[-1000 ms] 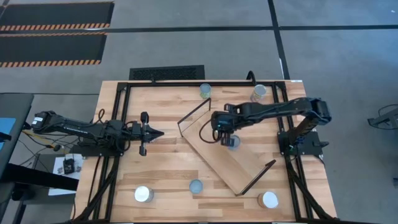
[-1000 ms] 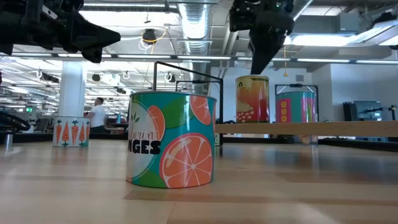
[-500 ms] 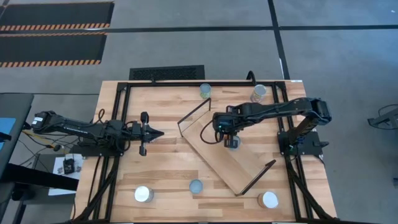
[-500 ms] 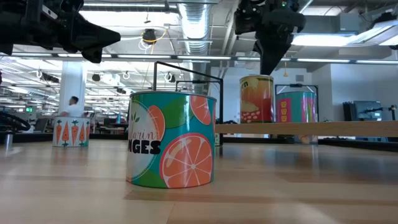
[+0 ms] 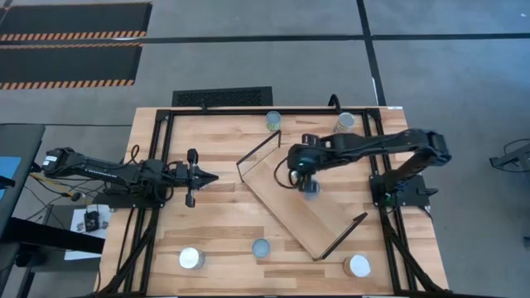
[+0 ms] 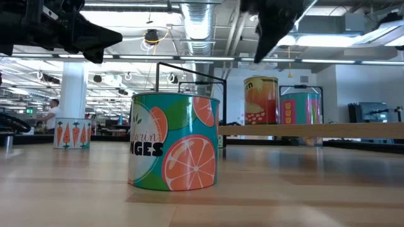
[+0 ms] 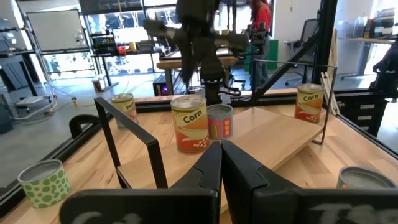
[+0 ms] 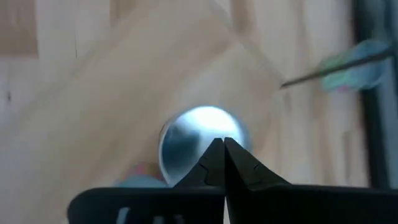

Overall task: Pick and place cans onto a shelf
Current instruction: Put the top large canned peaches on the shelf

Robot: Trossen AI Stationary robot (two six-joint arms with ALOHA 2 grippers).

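Shelf (image 5: pixel 302 211) lies slantwise on the tabletop (image 5: pixel 215 223) with one corn can (image 5: pixel 310 188) standing on it, directly beneath the right gripper (image 5: pixel 301 171). That gripper is clenched and empty: in the right wrist view its fingers (image 8: pixel 217 163) meet tip to tip over the can's silvery top, and in the low view the arm hangs well clear above the can, nothing between the jaws. Judgement: a placing step is finished and the arm stands at the point between one can and the next. The left gripper (image 5: pixel 207 178) waits off to the side of the shelf's near wire frame, jaws closed and holding nothing, pointed toward the placed can. Remaining cans stand apart on the tabletop: two beyond the right gripper at the far edge, one behind the shelf's upper frame (image 5: pixel 273 121) and one close to the right arm (image 5: pixel 344 124); three toward the near edge, namely a white-topped can (image 5: pixel 191 258), the oranges can (image 5: pixel 261 247) and another white-topped can (image 5: pixel 358 265) past the shelf's lower frame. The next move, as judged, calls for opening the fingers, travelling to one of these, most readily the can nearest the right arm, descending over it and closing about its body. Free board remains beside the placed can.
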